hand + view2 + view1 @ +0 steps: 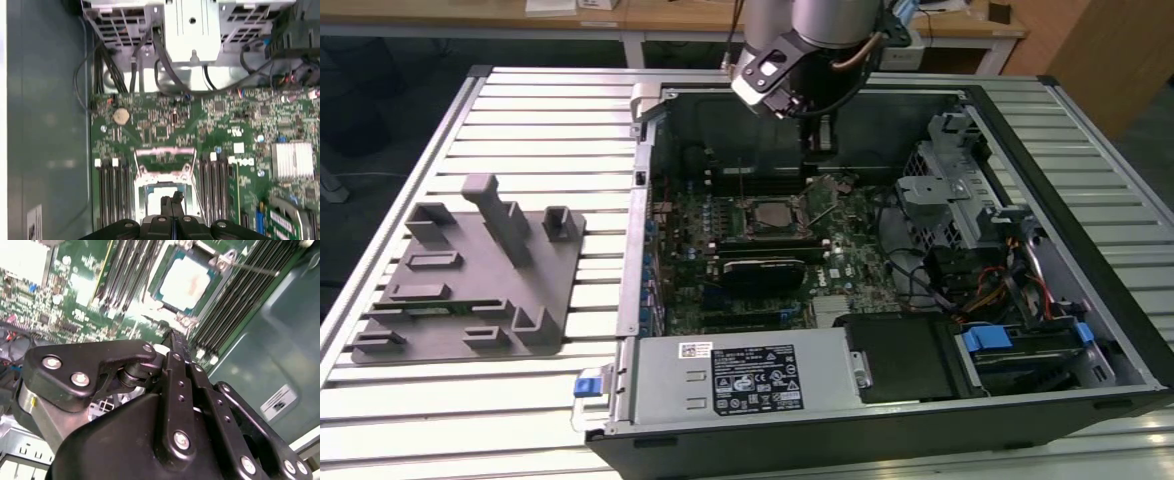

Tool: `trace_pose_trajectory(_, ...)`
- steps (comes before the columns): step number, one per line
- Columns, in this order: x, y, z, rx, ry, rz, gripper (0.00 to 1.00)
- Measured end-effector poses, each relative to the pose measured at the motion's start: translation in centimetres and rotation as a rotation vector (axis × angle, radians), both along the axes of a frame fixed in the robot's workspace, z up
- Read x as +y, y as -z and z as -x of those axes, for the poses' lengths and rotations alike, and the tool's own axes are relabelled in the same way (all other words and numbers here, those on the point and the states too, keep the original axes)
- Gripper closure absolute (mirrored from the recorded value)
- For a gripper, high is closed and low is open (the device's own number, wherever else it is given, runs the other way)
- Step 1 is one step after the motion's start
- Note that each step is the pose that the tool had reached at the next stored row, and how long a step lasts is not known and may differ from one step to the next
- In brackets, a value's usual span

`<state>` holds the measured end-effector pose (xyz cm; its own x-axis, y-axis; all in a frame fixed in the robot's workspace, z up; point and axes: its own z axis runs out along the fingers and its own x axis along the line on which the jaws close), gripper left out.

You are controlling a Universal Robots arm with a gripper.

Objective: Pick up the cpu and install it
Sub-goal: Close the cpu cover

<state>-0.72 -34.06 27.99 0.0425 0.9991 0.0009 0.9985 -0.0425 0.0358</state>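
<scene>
The cpu [185, 280] lies flat in the motherboard socket inside the open computer case, its silvery top plate facing up. The exterior view has the cpu [769, 211] in the middle of the board, with the socket's hinged metal plate [829, 196] tilted up beside it. My gripper [171, 337] hangs above the socket, shut, its black fingers pressed together with nothing between them. In the first wrist view the gripper [172, 199] tip covers part of the cpu [159, 191]. The gripper [817, 135] stands over the case's far side in the exterior view.
Memory slots [112, 192] flank the socket on both sides. A grey fixture tray [467, 280] with upright posts sits on the slatted table at the exterior view's left. The case holds a power supply [720, 375], a drive cage [947, 190] and loose cables [987, 290].
</scene>
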Motion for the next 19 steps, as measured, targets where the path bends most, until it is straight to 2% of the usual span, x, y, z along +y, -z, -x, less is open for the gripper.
trace_pose_trajectory(9,0.01,0.0,-2.6,0.0,0.0,0.0,0.89)
trace_pose_trajectory(19,0.0,0.03,-4.7,0.0007,0.0,0.0,0.89)
